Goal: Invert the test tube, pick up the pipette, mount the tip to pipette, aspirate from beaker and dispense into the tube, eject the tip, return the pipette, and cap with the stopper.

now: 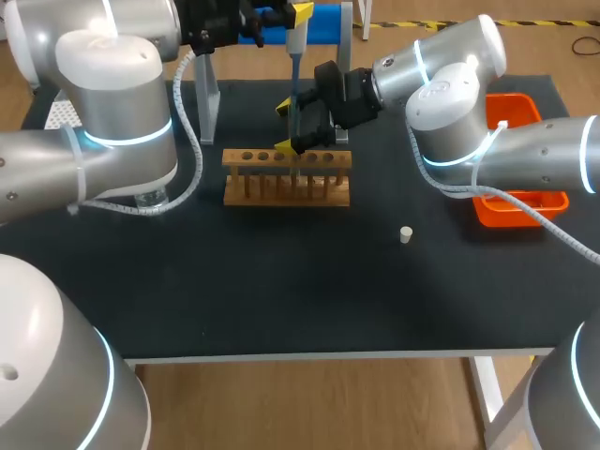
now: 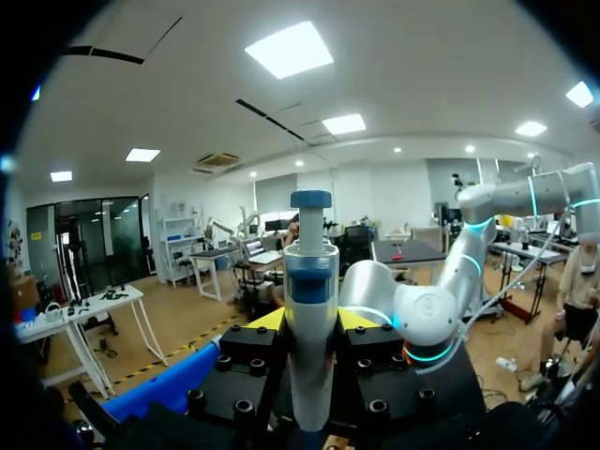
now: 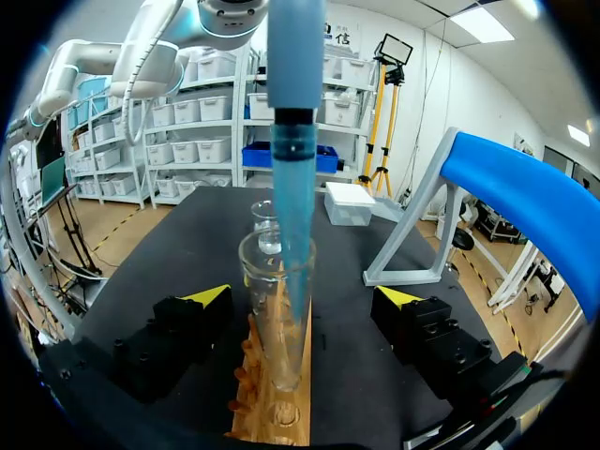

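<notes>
My left gripper (image 2: 311, 321) is shut on the white and blue pipette (image 2: 310, 281), held upright over the wooden rack (image 1: 286, 180). In the head view the pipette (image 1: 295, 80) hangs from the left gripper (image 1: 296, 17), and its blue tip (image 3: 292, 216) reaches down into the clear test tube (image 3: 277, 314) standing mouth up in the rack (image 3: 272, 412). My right gripper (image 3: 303, 296) is open, with a finger on each side of the tube and neither touching it; it also shows in the head view (image 1: 285, 127). The small white stopper (image 1: 406, 234) lies on the mat right of the rack.
An orange tray (image 1: 521, 208) sits at the right edge under my right arm. The glass beaker (image 1: 150, 197) stands left of the rack, partly hidden by my left arm. The pipette stand (image 1: 208, 94) with its blue top (image 3: 525, 187) and a white box (image 3: 352, 202) stand behind the rack.
</notes>
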